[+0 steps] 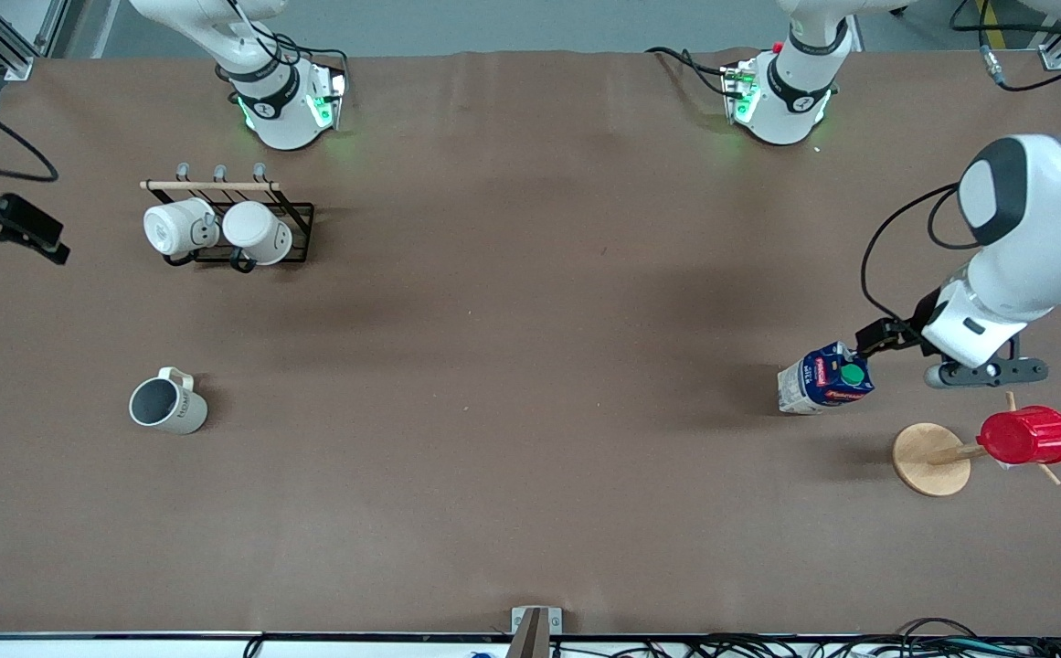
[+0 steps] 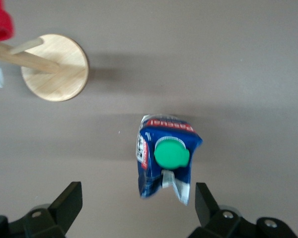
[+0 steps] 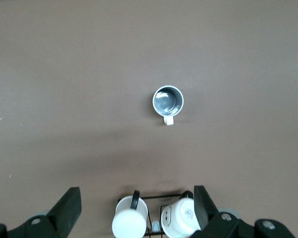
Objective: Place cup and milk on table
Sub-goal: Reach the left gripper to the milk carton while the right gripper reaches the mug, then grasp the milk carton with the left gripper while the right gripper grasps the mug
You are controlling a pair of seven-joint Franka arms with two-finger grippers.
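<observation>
The milk (image 1: 824,378) is one small carton with a dark blue upper part, a red label, a white base and a round green cap; its top looks crumpled in my left wrist view. It stands on the table (image 1: 530,366) near the edge at my left arm's end, just beside a round wooden stand (image 1: 930,459) that lies nearer the front edge.

The cup (image 1: 168,405) is one off-white mug with a grey inside, a loop handle and dark lettering on its side. It stands upright near the edge at my right arm's end, nearer the front edge than the black wire rack (image 1: 236,228).

Count: one carton, one lettered mug, two white mugs (image 1: 217,230) with black handles on the rack, one red ribbed cup (image 1: 1025,435) on a peg of the wooden stand.

My left gripper (image 2: 138,198) hangs over the milk, fingers spread wide to either side of the carton and holding nothing. My right gripper (image 3: 137,201) hangs high over the table, fingers likewise spread wide and empty.

In the front view my right gripper is cut off at the frame's edge, and the mug's lettering is too small to read. The rack is partly cut off in my right wrist view.
</observation>
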